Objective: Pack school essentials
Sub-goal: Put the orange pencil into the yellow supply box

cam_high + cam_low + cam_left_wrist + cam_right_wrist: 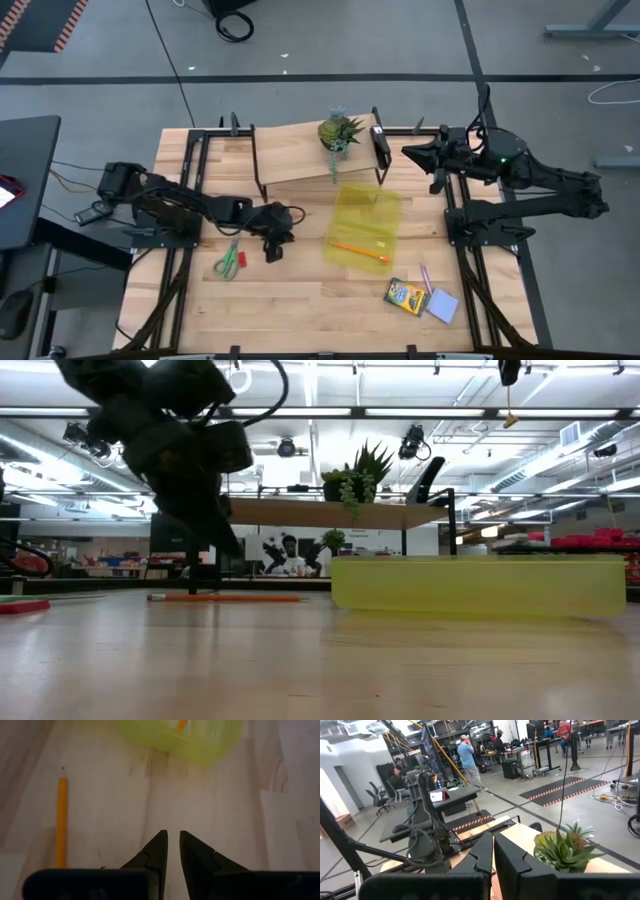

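Left hand (171,842), fingers nearly closed and empty, hovers at centre-left of the high view. An orange pencil (61,815) lies just beside it on the worktop (300,300): light, stiff, likely to roll; best pinched mid-shaft.

Everything sits relative to the pouch (365,225) at the table's middle: one pencil (359,251) lies in it, the plant (339,133) behind it, the scissors (229,262) well to its left — and the crayon box (405,296), pen (426,277) and notepad (442,306) at its front-right.
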`<state>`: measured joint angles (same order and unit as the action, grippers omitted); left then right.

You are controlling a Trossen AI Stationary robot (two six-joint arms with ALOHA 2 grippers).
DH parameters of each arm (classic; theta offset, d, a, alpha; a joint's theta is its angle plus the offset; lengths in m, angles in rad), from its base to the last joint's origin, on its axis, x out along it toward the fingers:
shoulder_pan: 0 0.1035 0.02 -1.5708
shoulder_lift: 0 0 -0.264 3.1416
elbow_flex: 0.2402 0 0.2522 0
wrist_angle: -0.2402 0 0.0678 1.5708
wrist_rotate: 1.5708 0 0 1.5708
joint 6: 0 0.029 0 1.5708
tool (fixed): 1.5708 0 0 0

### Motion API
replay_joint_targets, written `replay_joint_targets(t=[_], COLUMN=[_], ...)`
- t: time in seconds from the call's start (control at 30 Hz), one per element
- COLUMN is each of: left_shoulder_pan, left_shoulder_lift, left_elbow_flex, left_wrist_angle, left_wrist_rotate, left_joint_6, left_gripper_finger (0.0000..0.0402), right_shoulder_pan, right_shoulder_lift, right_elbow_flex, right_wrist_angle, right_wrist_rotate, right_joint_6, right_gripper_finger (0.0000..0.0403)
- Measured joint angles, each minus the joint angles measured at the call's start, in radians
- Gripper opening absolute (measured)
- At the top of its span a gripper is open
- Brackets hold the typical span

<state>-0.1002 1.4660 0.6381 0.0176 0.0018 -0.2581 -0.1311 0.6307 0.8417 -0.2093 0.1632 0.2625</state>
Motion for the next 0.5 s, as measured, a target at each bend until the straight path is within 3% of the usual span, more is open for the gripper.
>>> replay_joint_targets(t=[0.5], left_shoulder_pan=[-0.068], left_shoulder_lift=[-0.189], left_elbow_flex=[-0.259], left_wrist_angle=[0.125], left_wrist_rotate=[-0.176], left_joint_6=[-0.151], left_gripper_finger=[0.0052], right_shoulder_pan=[-0.042], right_shoulder_lift=[0.037], right_elbow_flex=[0.0], right_wrist_angle=[0.003], right_wrist_rotate=[0.004], right_joint_6=[0.041], right_gripper_finger=[0.0023])
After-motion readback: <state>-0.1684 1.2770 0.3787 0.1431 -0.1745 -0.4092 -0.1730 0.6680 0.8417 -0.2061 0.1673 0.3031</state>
